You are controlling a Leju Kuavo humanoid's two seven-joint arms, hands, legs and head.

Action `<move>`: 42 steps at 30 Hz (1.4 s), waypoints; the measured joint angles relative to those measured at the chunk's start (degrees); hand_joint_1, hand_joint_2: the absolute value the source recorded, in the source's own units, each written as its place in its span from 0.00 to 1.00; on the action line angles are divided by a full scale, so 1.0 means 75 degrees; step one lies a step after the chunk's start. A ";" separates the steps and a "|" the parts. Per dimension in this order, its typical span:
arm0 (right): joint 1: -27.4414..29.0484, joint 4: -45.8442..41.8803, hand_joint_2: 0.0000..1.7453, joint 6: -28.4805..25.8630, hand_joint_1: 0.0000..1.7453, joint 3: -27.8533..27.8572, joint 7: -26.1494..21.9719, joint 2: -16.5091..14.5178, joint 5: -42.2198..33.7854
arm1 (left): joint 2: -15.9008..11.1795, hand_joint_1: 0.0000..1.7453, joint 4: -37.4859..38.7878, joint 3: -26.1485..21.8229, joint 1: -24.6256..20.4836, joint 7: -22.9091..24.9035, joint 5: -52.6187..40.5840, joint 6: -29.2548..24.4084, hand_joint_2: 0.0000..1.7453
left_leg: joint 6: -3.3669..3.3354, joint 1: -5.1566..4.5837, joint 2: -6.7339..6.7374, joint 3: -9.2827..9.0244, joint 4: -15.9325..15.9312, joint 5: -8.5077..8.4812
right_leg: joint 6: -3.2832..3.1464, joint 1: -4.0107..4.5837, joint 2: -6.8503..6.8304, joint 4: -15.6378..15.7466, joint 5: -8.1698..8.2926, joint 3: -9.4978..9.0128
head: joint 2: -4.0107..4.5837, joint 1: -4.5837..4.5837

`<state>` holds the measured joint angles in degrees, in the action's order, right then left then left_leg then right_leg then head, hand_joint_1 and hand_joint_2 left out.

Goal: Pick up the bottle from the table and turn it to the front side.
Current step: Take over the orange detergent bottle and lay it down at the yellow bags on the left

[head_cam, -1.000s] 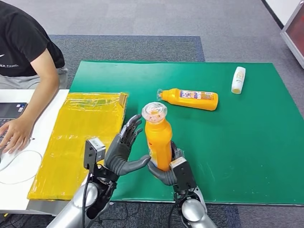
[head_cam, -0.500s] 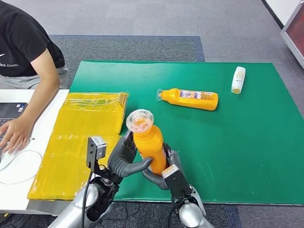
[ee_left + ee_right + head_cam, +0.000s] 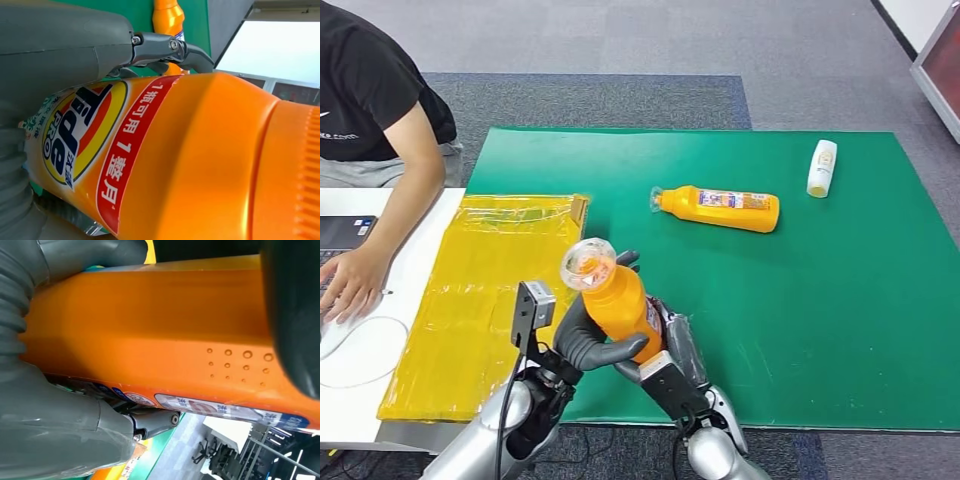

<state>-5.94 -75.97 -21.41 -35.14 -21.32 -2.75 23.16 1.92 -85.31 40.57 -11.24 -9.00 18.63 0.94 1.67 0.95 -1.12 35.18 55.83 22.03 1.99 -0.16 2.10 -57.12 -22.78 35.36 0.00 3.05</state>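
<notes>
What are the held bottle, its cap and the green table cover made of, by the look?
Held bottle: likely glossy orange plastic, with soft highlights and a printed label. Cap: clear plastic, see-through. Green cover: matte, probably felt or rubber mat; no glare, faint scuffs.

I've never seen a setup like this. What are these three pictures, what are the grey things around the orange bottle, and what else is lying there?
The grey things are a humanoid robot's two hands. The wide picture is from a camera on its head, looking down; the close-ups come from cameras at each wrist. The left hand and right hand together hold an orange detergent bottle, tilted, above a green mat. The left wrist view shows its logo label. On the mat lie a second orange bottle and a small white bottle. Beside it lies a yellow-taped cardboard box, and a person sits nearby.
</notes>
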 joint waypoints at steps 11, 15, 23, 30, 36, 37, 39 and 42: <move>-0.0210 0.0245 1.00 0.0088 0.00 -0.0001 0.0014 -0.0003 0.0039 | -0.0139 1.00 0.0218 0.0012 -0.0339 -0.0115 -0.0253 0.0561 1.00 | 0.0000 0.0000 0.0000 0.0001 0.0000 -0.0003 | -0.0001 0.0000 0.0000 0.0000 0.0001 0.0000 | 0.0000 -0.0001; -0.0276 0.0334 1.00 0.0240 0.00 -0.0001 0.0018 -0.0007 -0.0111 | -0.0254 1.00 0.0333 0.0003 -0.0525 -0.0075 -0.0288 0.0882 1.00 | 0.0000 0.0000 0.0000 0.0002 0.0000 -0.0005 | -0.0003 0.0000 0.0000 -0.0001 0.0003 0.0000 | 0.0000 0.0000; -0.0400 0.0476 1.00 0.0414 0.00 -0.0001 0.0061 -0.0050 -0.0267 | -0.0440 1.00 0.0406 -0.0004 -0.0734 -0.0066 -0.1088 0.1041 1.00 | 0.0000 0.0000 0.0000 0.0002 0.0000 -0.0005 | -0.0003 0.0000 0.0000 -0.0002 0.0003 0.0001 | 0.0000 -0.0001; -0.0296 0.0498 1.00 0.0619 0.00 -0.0018 0.0524 -0.0054 -0.0294 | -0.0953 1.00 0.0348 -0.0082 -0.0754 -0.0080 -0.3308 0.0916 1.00 | 0.0000 0.0002 0.0000 0.0004 0.0000 -0.0006 | -0.0004 0.0003 -0.0001 -0.0003 0.0003 0.0002 | 0.0000 0.0000; -0.0159 0.0559 1.00 0.0600 0.00 0.0032 0.0418 -0.0060 -0.0305 | -0.1681 1.00 0.0306 -0.0355 -0.0747 0.0057 -0.4549 0.1216 1.00 | 0.0007 0.0003 0.0006 0.0004 0.0000 -0.0007 | -0.0012 0.0005 0.0005 -0.0006 0.0007 0.0011 | 0.0000 0.0000; -0.0132 0.0558 1.00 0.0590 0.00 0.0064 0.0385 -0.0060 -0.0307 | -0.1871 1.00 0.0310 -0.0487 -0.0730 0.0093 -0.4653 0.1252 1.00 | 0.0011 0.0004 0.0009 0.0005 0.0000 -0.0009 | -0.0017 0.0005 0.0009 -0.0007 0.0010 0.0019 | 0.0000 0.0001; -0.0079 0.0558 1.00 0.0580 0.00 0.0124 0.0350 -0.0061 -0.0296 | -0.2214 1.00 0.0310 -0.0766 -0.0693 0.0130 -0.4769 0.1340 1.00 | 0.0019 0.0006 0.0009 0.0011 -0.0001 -0.0016 | -0.0024 0.0007 0.0010 -0.0011 0.0013 0.0031 | 0.0000 0.0002; -0.0011 0.0562 1.00 0.0524 0.00 0.0220 0.0373 -0.0068 -0.0190 | -0.2533 1.00 0.0279 -0.1078 -0.0665 0.0130 -0.4846 0.1440 1.00 | 0.0019 0.0007 -0.0001 0.0020 -0.0001 -0.0025 | -0.0021 0.0009 -0.0002 -0.0016 0.0009 0.0029 | 0.0000 -0.0002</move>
<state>-6.02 -71.76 -17.48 -33.49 -18.52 -3.27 21.74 -17.08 -83.22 32.49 -16.23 -8.02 -17.71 11.74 1.81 1.00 -1.13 35.33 55.82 21.84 1.83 -0.10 2.09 -57.24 -22.71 35.58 0.00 3.04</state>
